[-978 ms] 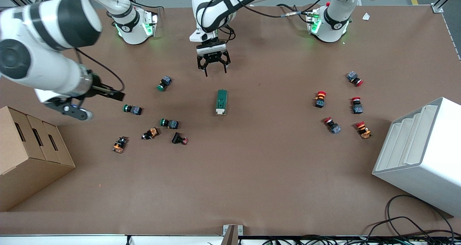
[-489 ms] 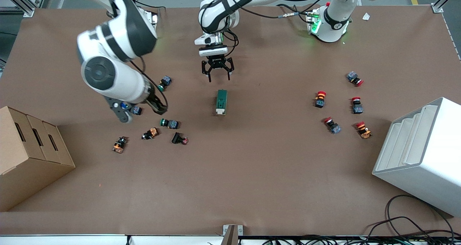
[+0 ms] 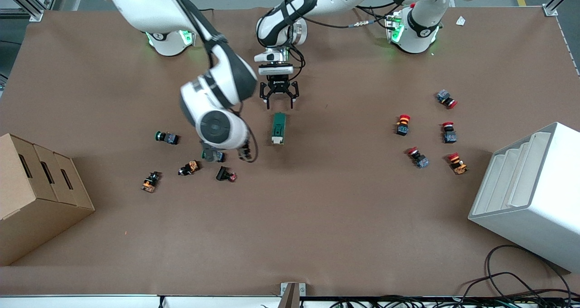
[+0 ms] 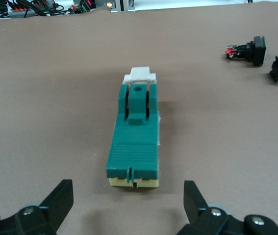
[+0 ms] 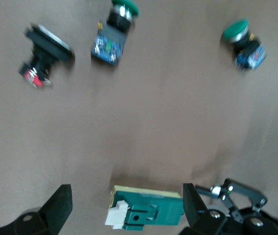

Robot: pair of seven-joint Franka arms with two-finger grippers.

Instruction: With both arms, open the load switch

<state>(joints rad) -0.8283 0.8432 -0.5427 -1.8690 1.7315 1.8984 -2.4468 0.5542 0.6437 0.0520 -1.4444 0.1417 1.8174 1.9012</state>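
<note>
The load switch [image 3: 278, 128] lies flat in the middle of the table, a dark-green block with a white lever at the end nearer the front camera. My left gripper [image 3: 279, 105] hangs open just over the switch's end toward the robot bases. In the left wrist view the load switch [image 4: 135, 134] lies just ahead of the spread left gripper [image 4: 128, 205]. My right gripper [image 3: 226, 156] is open and mostly hidden under its own wrist, beside the switch toward the right arm's end. The right wrist view shows the load switch [image 5: 148, 213] in the gap of the right gripper [image 5: 126, 210].
Green and orange push buttons [image 3: 165, 137] lie scattered toward the right arm's end, one [image 3: 213, 155] directly under the right gripper. Red push buttons [image 3: 403, 123] lie toward the left arm's end. A cardboard box [image 3: 36, 194] and a white rack [image 3: 530, 194] stand at the table's ends.
The right arm has swung from near the cardboard box across the push buttons to beside the load switch. The left gripper has come down closer to the switch, still open.
</note>
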